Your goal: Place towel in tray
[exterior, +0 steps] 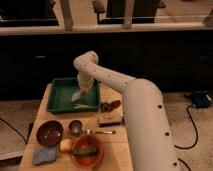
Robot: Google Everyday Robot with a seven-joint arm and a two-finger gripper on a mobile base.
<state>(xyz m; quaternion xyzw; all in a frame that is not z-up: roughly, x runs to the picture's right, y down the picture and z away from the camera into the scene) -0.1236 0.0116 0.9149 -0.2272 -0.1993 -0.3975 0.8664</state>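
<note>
White arm (131, 100) reaching from lower right, bending at an elbow above the table's far edge and pointing down into the green tray (60, 98). The gripper (81, 93) sits low over the tray's right half; whether it is spread or closed cannot be told.

Towel (78, 96): a pale, crumpled cloth hanging just under the gripper, its lower end at or close to the tray floor. Whether the cloth is pinched or merely lying against the gripper cannot be told. A thin pale strip (86, 106), possibly part of the same cloth, lies along the tray's near rim.

Wooden table (114, 142): the tray occupies its far left corner. Just right of the tray, a small dark reddish cluster (110, 105) lies on the wood, up against the tray wall. Nearer the camera, a dark rectangular block (111, 120) rests close to the arm. In front of it, a small metal cup (75, 127) stands with a spoon (100, 132) lying to its right, handle toward the arm.

Near left: a dark brown bowl (49, 133), beside the cup. Front edge: a blue-grey sponge (44, 155) at the left corner, an orange bowl (87, 151) holding a green item (85, 149), and a yellowish round object (65, 145) between the sponge and the orange bowl.

Background: a dark counter front with a pale ledge above it; a blue object (202, 99) with a black cable (192, 127) lies on the floor at right.
</note>
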